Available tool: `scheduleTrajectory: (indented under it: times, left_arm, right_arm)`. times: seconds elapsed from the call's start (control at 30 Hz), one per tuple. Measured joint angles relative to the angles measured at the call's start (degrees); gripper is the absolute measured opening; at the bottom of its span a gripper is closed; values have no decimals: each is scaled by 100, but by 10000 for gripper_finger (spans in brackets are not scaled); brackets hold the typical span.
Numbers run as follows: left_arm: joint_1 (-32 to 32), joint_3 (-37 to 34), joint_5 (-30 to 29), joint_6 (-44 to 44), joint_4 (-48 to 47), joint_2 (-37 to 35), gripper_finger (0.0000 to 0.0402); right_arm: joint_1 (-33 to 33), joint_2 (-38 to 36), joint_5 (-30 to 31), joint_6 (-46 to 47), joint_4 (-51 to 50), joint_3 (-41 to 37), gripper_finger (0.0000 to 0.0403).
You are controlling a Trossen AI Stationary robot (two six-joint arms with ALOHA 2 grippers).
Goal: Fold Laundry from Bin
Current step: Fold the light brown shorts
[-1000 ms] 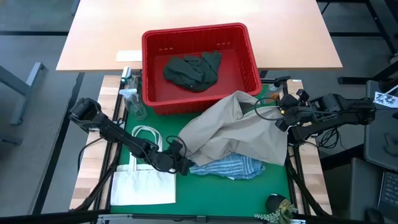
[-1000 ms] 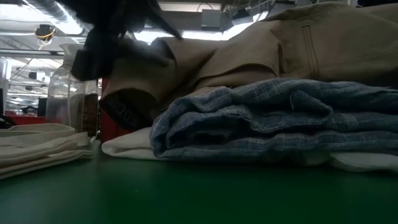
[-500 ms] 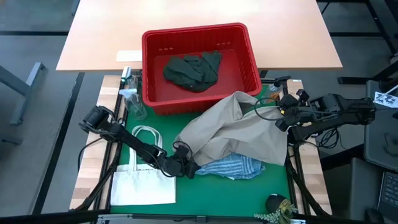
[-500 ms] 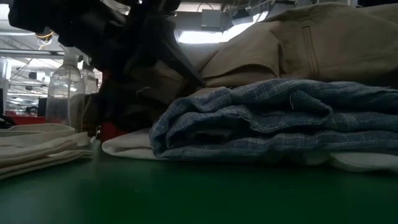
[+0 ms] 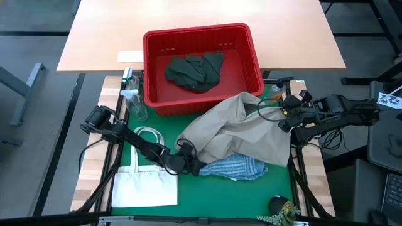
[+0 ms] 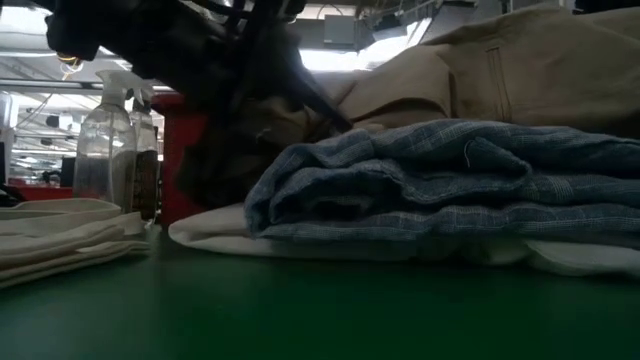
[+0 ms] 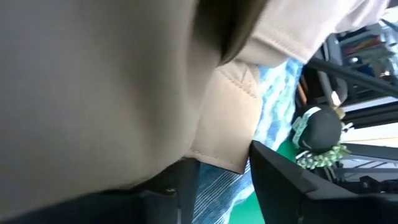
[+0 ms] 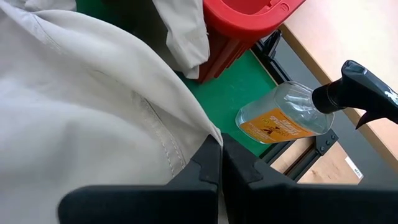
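The left gripper (image 5: 190,164) is at the edge of the beige garment (image 5: 242,132), and its fingertips are visible. That garment covers most of the blue-and-white striped cloth (image 5: 231,168). The white cloth (image 6: 215,232) beneath shows only its edge. The red bin (image 5: 154,94) stands beside the spray bottle (image 5: 134,103).

One red bin (image 5: 252,59) is seen at twelve o'clock, with one dark green garment (image 5: 195,70) counted inside it. On the green mat, one beige garment (image 5: 245,132) and one blue striped garment (image 5: 232,168) are counted at the centre. One white tote bag (image 5: 144,187) is found at seven o'clock. Two spray bottles (image 5: 137,103) are counted at ten o'clock.
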Motion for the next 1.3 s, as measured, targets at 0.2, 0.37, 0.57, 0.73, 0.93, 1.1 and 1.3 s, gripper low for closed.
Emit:
scheduleTrajectory:
  times: [0.2, 0.37, 0.57, 0.73, 0.93, 1.1, 1.3]
  left_arm:
    - [42, 0, -2, 82, 276, -20, 38]
    - [68, 0, 17, 229, 182, -365, 5]
    - [-9, 2, 623, 832, -342, -1510, 3]
    - [-359, 3, 1105, 789, -1555, -2674, 2]
    - [-1059, 4, 1664, 122, -2911, -3605, 1]
    - [-1521, 4, 1645, -789, -4068, -3695, 1]
    - [-1623, 4, 1441, -701, -4465, -3527, 0]
  right_arm:
    - [-1, 1, -1, 0, 0, 6, 1]
    - [0, 2, -2, 0, 7, 263, 1]
    - [0, 0, -340, 0, 4, 791, 1]
    - [0, 0, -650, 3, 9, 1219, 1]
    - [0, -8, -1458, 2, 3, 1399, 1]
    - [0, -28, -2073, 9, 18, 1397, 1]
    - [0, 13, -2025, 13, 9, 1392, 1]
